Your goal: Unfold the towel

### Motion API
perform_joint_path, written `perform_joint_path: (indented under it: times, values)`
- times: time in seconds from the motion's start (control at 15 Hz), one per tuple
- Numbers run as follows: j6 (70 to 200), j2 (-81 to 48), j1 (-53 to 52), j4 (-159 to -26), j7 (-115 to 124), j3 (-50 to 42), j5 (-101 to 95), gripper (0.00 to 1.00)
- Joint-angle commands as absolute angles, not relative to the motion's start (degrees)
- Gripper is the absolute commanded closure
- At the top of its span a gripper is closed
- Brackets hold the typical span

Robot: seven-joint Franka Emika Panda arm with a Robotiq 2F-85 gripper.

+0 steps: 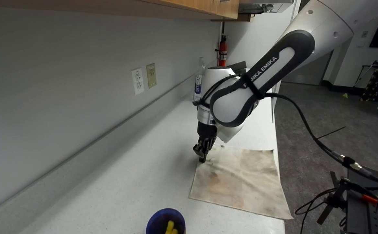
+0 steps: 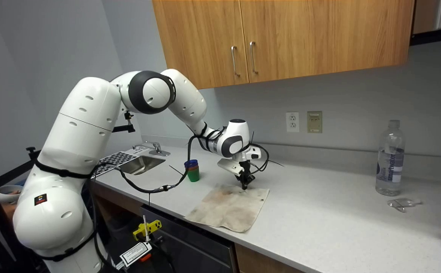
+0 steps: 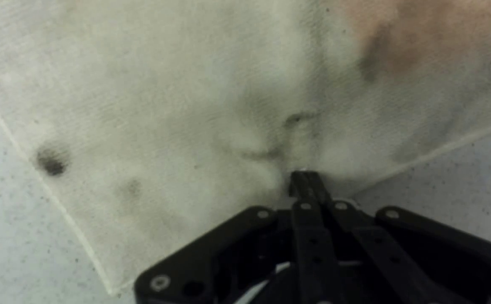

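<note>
The towel is off-white with brown and dark stains. In both exterior views the towel [image 1: 237, 182] [image 2: 228, 206] lies spread nearly flat on the counter, with one side at the counter's front edge. My gripper [image 1: 202, 159] [image 2: 244, 186] points down at the towel's wall-side border. In the wrist view the fingertips [image 3: 306, 174] are closed together on the towel [image 3: 165, 105], just inside its edge. Small creases run out from the fingertips, and the cloth looks pinched between them. The border behind the gripper body is hidden.
Stacked blue, red and green cups [image 2: 192, 170] stand beyond the towel towards the sink [image 2: 141, 165]; a cup [image 1: 165, 221] holds something yellow. A water bottle [image 2: 390, 159] stands by the wall, with a clear plastic piece [image 2: 402, 204] near it. Cabinets [image 2: 281, 41] hang above.
</note>
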State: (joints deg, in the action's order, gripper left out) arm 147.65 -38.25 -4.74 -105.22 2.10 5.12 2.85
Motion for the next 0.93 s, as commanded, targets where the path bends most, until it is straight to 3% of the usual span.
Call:
perform_joint_path:
  times: [0.0,0.4,0.87]
  values:
    - [145.7,-38.9,-5.6,-102.8,3.6,5.0,3.3,1.0]
    - [146.5,-35.2,-8.3,-106.3,5.3,3.9,1.6,1.0]
    - [138.4,-23.9,-12.1,-114.6,9.7,2.8,-3.2,1.0]
